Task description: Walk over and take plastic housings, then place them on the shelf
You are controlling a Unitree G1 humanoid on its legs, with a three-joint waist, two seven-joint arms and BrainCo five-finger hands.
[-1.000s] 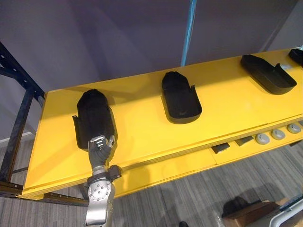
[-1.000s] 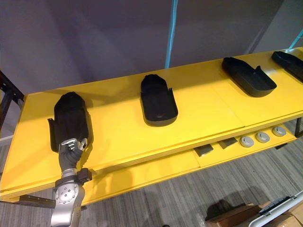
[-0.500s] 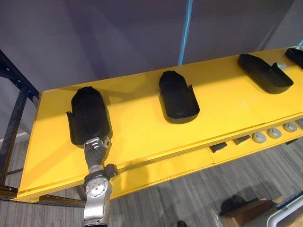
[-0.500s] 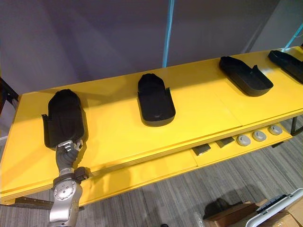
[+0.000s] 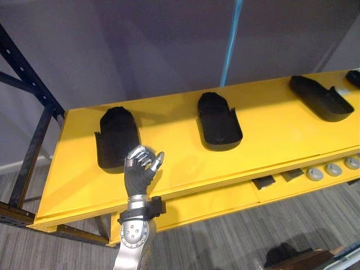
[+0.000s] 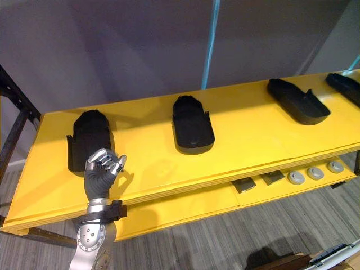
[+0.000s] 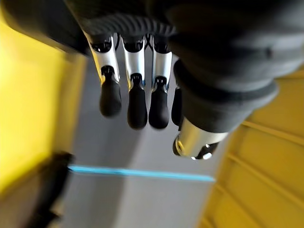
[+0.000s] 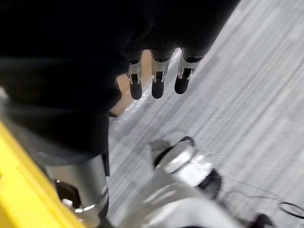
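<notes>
Four matte black plastic housings, long shallow shells with one rounded end, lie in a row well apart on the smooth yellow shelf (image 5: 169, 169). The leftmost housing (image 5: 118, 138) has a small tab on its side. The middle housing (image 5: 219, 121) and the right housing (image 5: 319, 98) lie hollow side up like tubs, with nothing inside. The fourth housing (image 6: 344, 84) lies at the far right edge.

The left hand (image 5: 142, 169) is raised just in front of the leftmost housing's near end, its silver dark-tipped fingers loosely bent and its grasp empty. The right hand (image 8: 157, 85) hangs over the grey wood-grain floor (image 5: 236, 242), fingers relaxed and holding nothing.

A lower yellow tier (image 5: 214, 199) carries three round grey discs (image 5: 333, 170) and two flat dark pieces (image 5: 264, 181). A dark blue perforated metal upright (image 5: 28, 73) stands at the shelf's left end.
</notes>
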